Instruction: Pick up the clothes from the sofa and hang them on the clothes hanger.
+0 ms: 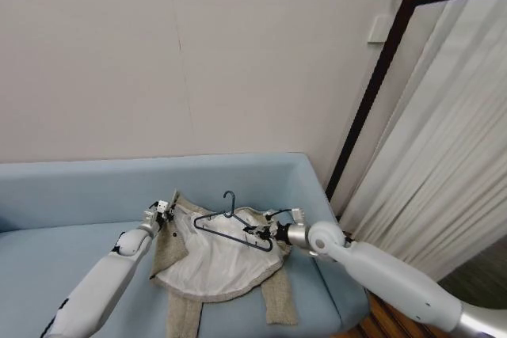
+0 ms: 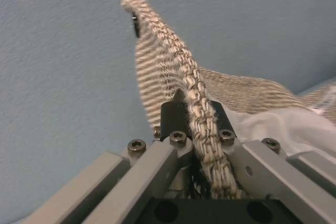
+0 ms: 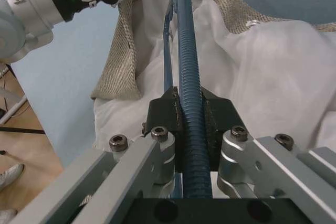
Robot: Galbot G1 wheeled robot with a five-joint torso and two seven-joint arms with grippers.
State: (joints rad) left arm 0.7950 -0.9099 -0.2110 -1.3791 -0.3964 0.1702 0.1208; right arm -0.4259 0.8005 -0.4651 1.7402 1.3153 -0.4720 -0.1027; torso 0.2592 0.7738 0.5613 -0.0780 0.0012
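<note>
Left gripper (image 1: 162,213): clenched on a front edge of the jacket (image 1: 214,263); the braided knit hem runs between its fingers and out past the tips

Right gripper (image 1: 267,233): clamped around one arm of the hanger (image 3: 187,61); the ribbed bar passes straight through between its pads

Jacket: beige knit with a white lining, spread open on the seat between the two grippers; one edge is pinched in the left gripper, and the far side lies under the right gripper

Hanger: dark and thin; gripped at one end by the right gripper, it stretches from there over the white lining toward the left gripper, with its hook standing up toward the backrest

Sofa (image 1: 79,187): light blue; the seat lies beneath both grippers and the backrest just beyond them

Clothes rack (image 1: 372,89): dark slanting pole with crossbars at the top; well apart from the right gripper, beyond the sofa's end on that gripper's outer side

Curtain (image 1: 444,156): pale, hanging just beside the rack, behind the right arm
</note>
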